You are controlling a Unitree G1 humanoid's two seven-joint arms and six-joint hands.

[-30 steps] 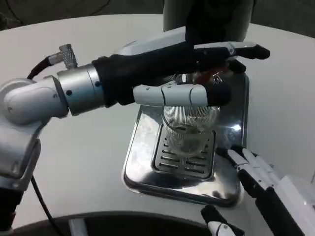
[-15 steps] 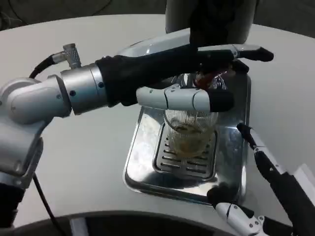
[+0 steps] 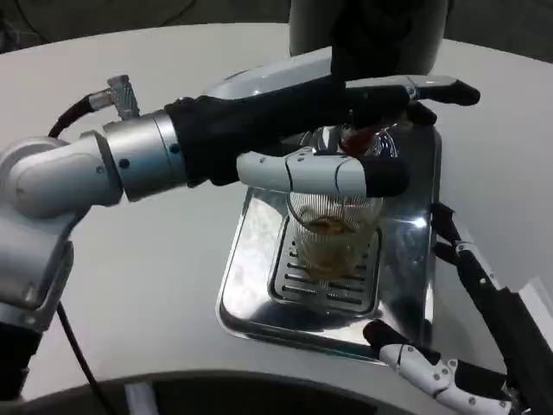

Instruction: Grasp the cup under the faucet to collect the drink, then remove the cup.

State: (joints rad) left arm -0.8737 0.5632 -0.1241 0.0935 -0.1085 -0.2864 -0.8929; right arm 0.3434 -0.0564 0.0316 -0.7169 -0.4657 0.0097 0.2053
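Head view: left robot hand (image 3: 333, 130) stretched out flat above the cup (image 3: 333, 233), fingers straight and together, reaching across the red faucet lever (image 3: 359, 137); thumb lying along the cup's rim on the near side. Whether pressing the lever or merely covering it, cannot tell; nothing visibly gripped. Directly below that robot hand, ribbed clear cup standing upright on the slotted grate (image 3: 324, 281) of the steel drip tray (image 3: 251, 259), some amber drink inside. Right robot hand (image 3: 467, 320) low and to the right of the tray, open, fingers spread wide, clear of the cup, holding nothing. White bench (image 3: 155, 251) under everything.
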